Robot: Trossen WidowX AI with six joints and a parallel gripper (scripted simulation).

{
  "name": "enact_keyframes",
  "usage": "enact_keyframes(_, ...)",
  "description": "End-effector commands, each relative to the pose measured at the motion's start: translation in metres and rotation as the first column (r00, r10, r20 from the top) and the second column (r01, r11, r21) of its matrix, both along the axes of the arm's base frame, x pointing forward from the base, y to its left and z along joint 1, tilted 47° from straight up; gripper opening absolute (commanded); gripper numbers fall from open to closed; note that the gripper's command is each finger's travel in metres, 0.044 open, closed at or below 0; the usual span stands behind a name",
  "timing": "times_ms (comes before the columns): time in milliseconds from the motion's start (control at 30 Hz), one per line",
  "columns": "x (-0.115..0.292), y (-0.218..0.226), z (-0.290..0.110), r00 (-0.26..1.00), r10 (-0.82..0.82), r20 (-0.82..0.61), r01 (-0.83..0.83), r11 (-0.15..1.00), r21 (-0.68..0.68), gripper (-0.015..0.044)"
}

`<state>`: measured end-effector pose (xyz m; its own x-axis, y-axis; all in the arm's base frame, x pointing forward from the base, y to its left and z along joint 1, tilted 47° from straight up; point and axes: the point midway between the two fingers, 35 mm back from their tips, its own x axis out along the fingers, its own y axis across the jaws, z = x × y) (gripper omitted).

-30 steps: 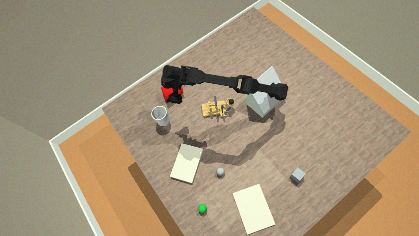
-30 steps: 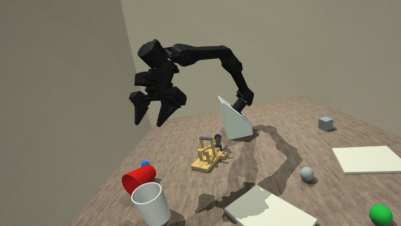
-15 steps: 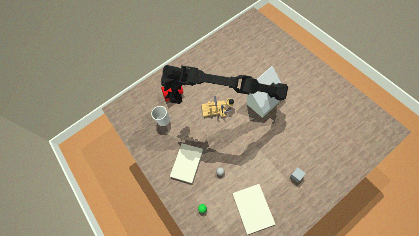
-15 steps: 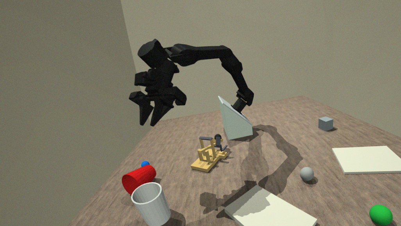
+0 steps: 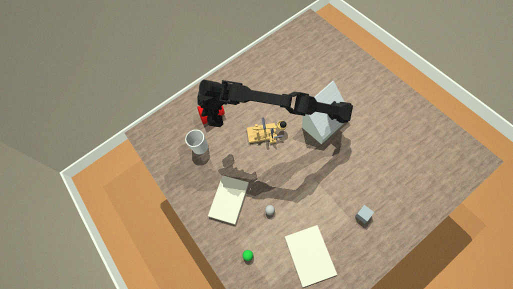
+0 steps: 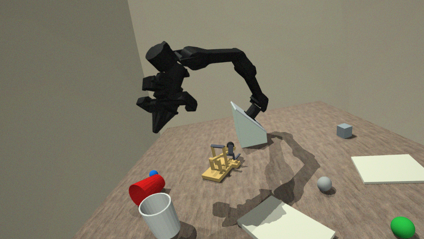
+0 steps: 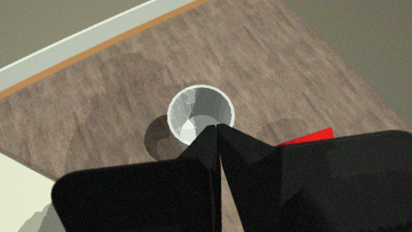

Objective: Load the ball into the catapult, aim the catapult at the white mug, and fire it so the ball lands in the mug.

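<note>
Aiming step, gripper [image 6: 156,129] raised with its tips pressed together on nothing.

Below it stands the white mug [image 6: 159,215], the red cup [image 6: 146,187] beside; rightward, well apart, sits the catapult [image 6: 220,164], dark ball [image 6: 230,145] already in its cup. Next, I judge, comes turning the catapult. Its trigger is too small to make out.

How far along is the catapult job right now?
Loading looks done: a small black ball sits in the cup of the yellow wooden catapult. In hand: nothing. The black end effector is shut on nothing and hangs high above the fallen red cup, near the upright white mug. The mug looks empty in the wrist view, so any aiming and the firing are left.
</note>
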<state>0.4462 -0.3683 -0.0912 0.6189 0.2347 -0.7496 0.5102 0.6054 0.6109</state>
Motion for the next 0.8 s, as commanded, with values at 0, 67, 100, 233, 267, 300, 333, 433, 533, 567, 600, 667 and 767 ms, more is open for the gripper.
enact_keyframes(0,0.001,0.005,0.002,1.0,0.03,-0.007,-0.03,0.999,-0.022,0.0)
enact_keyframes(67,0.0,0.014,0.003,0.997,0.074,-0.026,-0.075,0.996,-0.047,0.0)
enact_keyframes(100,-0.001,0.018,0.003,0.995,0.096,-0.036,-0.098,0.993,-0.059,0.0)
enact_keyframes(233,-0.005,0.036,0.004,0.98,0.185,-0.078,-0.193,0.976,-0.102,0.0)
enact_keyframes(267,-0.006,0.04,0.004,0.975,0.205,-0.088,-0.214,0.971,-0.11,0.0)
enact_keyframes(300,-0.007,0.044,0.004,0.97,0.223,-0.098,-0.234,0.965,-0.118,0.0)
enact_keyframes(333,-0.008,0.048,0.005,0.964,0.242,-0.108,-0.255,0.959,-0.125,0.0)
enact_keyframes(433,-0.012,0.06,0.006,0.944,0.298,-0.139,-0.317,0.937,-0.145,0.0)
enact_keyframes(533,-0.017,0.072,0.008,0.92,0.354,-0.171,-0.38,0.911,-0.161,0.0)
enact_keyframes(567,-0.019,0.077,0.008,0.91,0.372,-0.181,-0.402,0.901,-0.166,0.0)
enact_keyframes(600,-0.02,0.081,0.009,0.899,0.394,-0.192,-0.426,0.888,-0.171,0.0)
enact_keyframes(667,-0.024,0.091,0.01,0.872,0.439,-0.214,-0.477,0.86,-0.179,0.0)
enact_keyframes(767,-0.031,0.106,0.013,0.827,0.505,-0.247,-0.552,0.812,-0.187,0.0)
